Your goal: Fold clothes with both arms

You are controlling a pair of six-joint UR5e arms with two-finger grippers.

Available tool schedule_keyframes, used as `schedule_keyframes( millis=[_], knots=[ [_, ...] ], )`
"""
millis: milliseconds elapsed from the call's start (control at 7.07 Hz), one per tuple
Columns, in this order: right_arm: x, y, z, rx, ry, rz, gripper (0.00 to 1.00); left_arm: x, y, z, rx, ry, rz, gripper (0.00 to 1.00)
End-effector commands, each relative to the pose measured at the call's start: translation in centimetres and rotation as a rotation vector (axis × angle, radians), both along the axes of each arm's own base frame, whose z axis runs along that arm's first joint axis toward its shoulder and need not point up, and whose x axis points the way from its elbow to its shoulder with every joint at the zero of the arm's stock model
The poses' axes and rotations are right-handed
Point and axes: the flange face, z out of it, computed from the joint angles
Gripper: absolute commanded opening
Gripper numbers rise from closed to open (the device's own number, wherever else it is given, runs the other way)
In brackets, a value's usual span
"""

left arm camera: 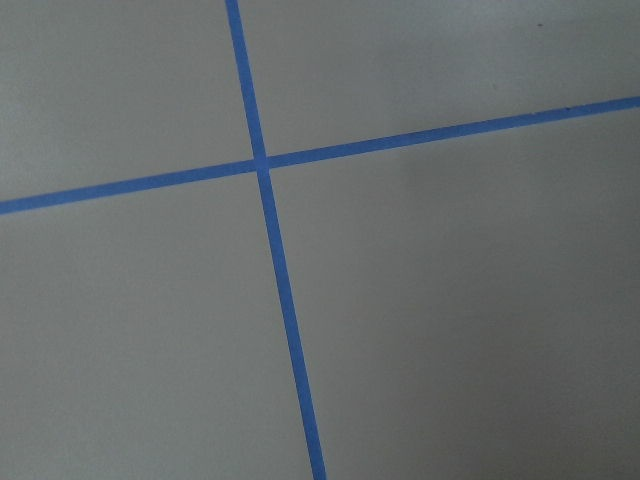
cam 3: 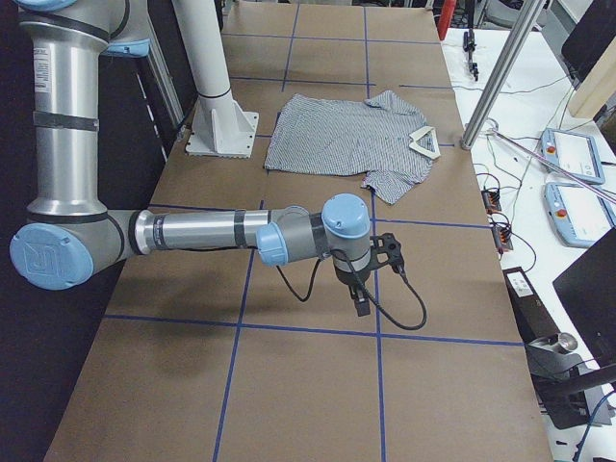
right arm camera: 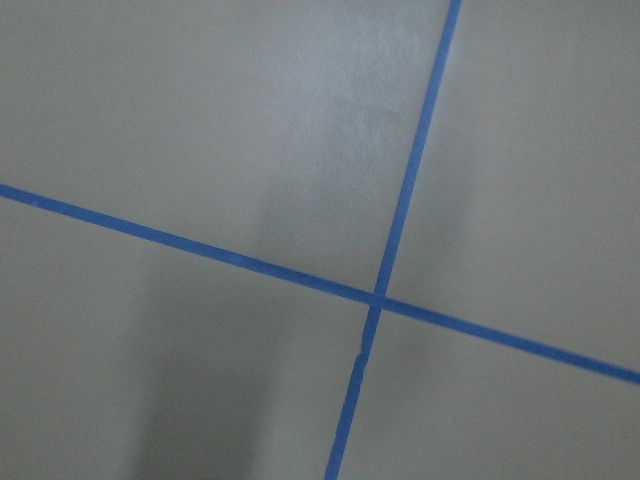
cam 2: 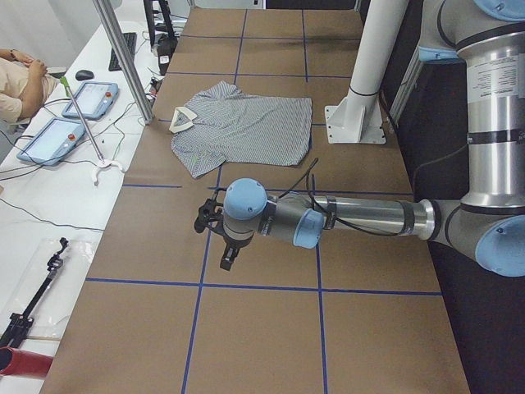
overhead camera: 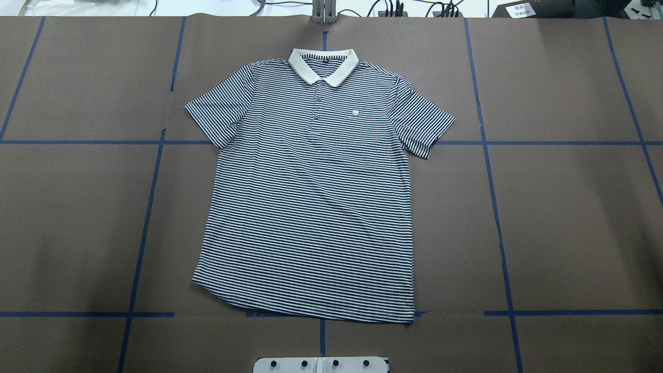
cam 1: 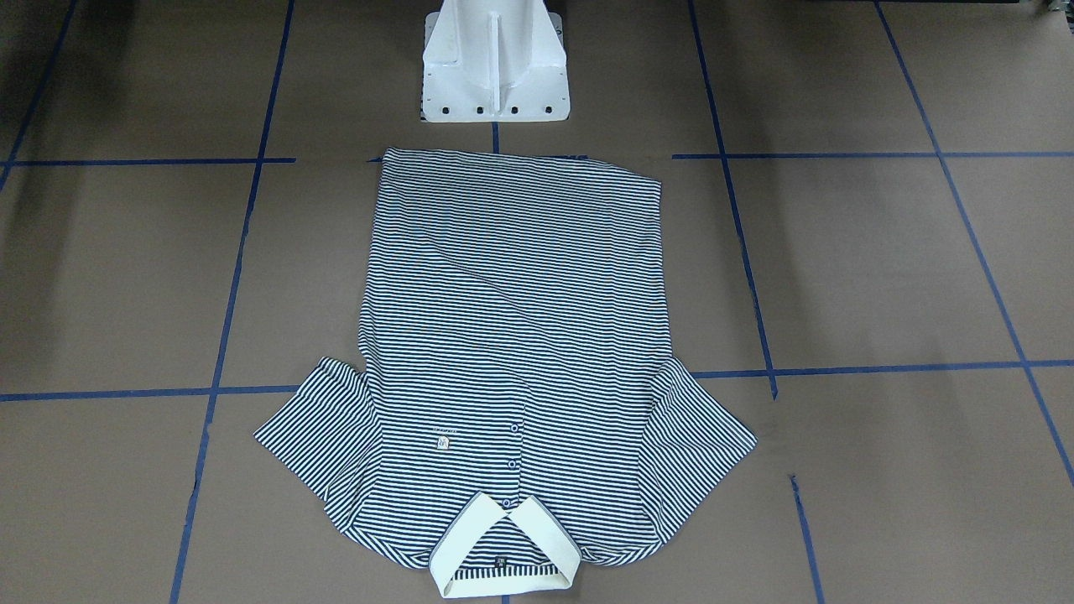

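Observation:
The clothes are one navy-and-white striped polo shirt [overhead camera: 311, 207], spread flat and face up in the middle of the table. Its cream collar [overhead camera: 323, 65] lies at the far edge and both sleeves are out to the sides. The same shirt shows in the front-facing view [cam 1: 512, 335] and both side views [cam 2: 246, 123] [cam 3: 346, 140]. My left gripper [cam 2: 227, 253] hovers over bare table well off the shirt's left side. My right gripper [cam 3: 358, 294] hovers likewise off its right side. I cannot tell whether either is open or shut. Both wrist views show only brown table and blue tape.
The white pedestal base [cam 1: 495, 67] stands just behind the shirt's hem. Blue tape lines [overhead camera: 497, 207] grid the brown table. A side bench holds tablets [cam 2: 53, 135], cables and a metal post [cam 2: 123, 57]; a seated person [cam 2: 16, 82] is beside it.

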Motion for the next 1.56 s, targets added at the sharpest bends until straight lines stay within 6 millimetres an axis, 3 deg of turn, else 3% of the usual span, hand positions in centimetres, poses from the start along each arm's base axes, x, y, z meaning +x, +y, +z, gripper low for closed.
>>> schedule_keyframes(
  millis=[0, 283, 425, 566, 849, 991, 1132, 1274, 1415],
  knots=[
    [-0.5, -3.3, 0.6, 0.151, -0.011, 0.005, 1.00, -0.1, -5.1, -3.9, 0.209, 0.014, -0.038, 1.00],
    [-0.9, -5.3, 0.4, 0.161, -0.051, 0.011, 1.00, 0.0, -5.8, -5.0, 0.210, 0.050, -0.077, 1.00],
    [-1.4, -6.9, -1.6, 0.179, -0.079, 0.007, 1.00, 0.1, -6.7, -6.1, 0.179, 0.075, -0.109, 1.00],
    [-4.5, -8.5, -4.1, 0.143, -0.124, 0.023, 1.00, 0.1, -6.7, -7.0, 0.200, 0.084, -0.120, 1.00],
    [-16.7, -12.0, -11.7, 0.023, -0.196, 0.098, 1.00, 0.4, -6.3, -8.4, 0.284, 0.089, -0.114, 1.00],
    [-22.4, -12.8, -14.8, 0.014, -0.199, 0.120, 1.00, 0.6, -6.0, -7.7, 0.309, 0.092, -0.109, 1.00],
    [-28.3, -13.2, -17.7, 0.012, -0.191, 0.178, 0.98, 2.3, -6.2, -7.7, 0.308, 0.097, -0.078, 1.00],
    [-33.6, -12.7, -20.0, -0.012, -0.202, 0.241, 0.90, 2.8, -6.2, -7.8, 0.310, 0.100, -0.069, 1.00],
    [-37.7, -11.6, -20.6, -0.024, -0.194, 0.271, 0.80, 2.8, -6.2, -7.7, 0.308, 0.100, -0.069, 1.00]
  ],
)
